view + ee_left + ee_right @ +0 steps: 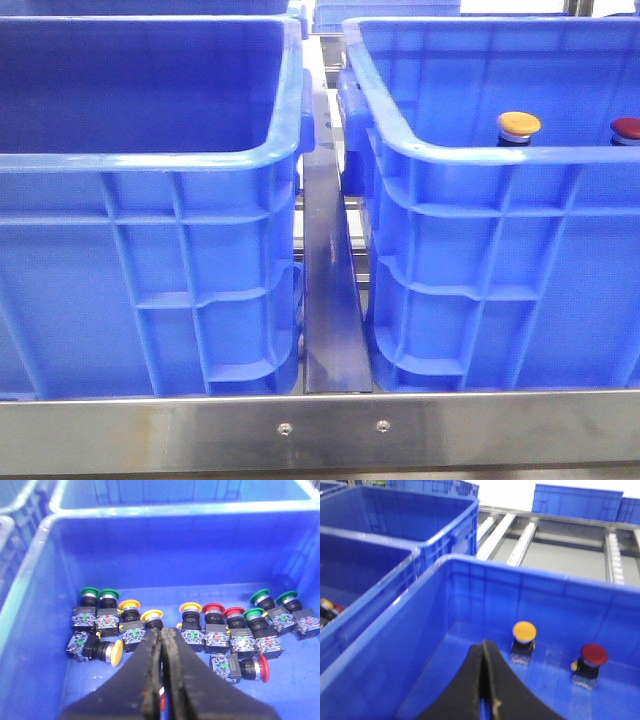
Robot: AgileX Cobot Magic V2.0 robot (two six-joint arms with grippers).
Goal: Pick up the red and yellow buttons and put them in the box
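The box is the right blue crate. A yellow button and a dark red button stand upright inside it, their caps showing above the rim. In the right wrist view, my right gripper is shut and empty above the box floor, short of the yellow button and the red button. My left gripper is shut above the other crate's floor, over a row of yellow, red and green buttons. A red sliver shows low between its fingers; I cannot tell what it is. Neither gripper shows in the front view.
The left look-alike crate holds several loose buttons, seen in the left wrist view; its floor is hidden in the front view. A steel divider runs between the crates and a steel rail crosses the front. More blue crates stand behind.
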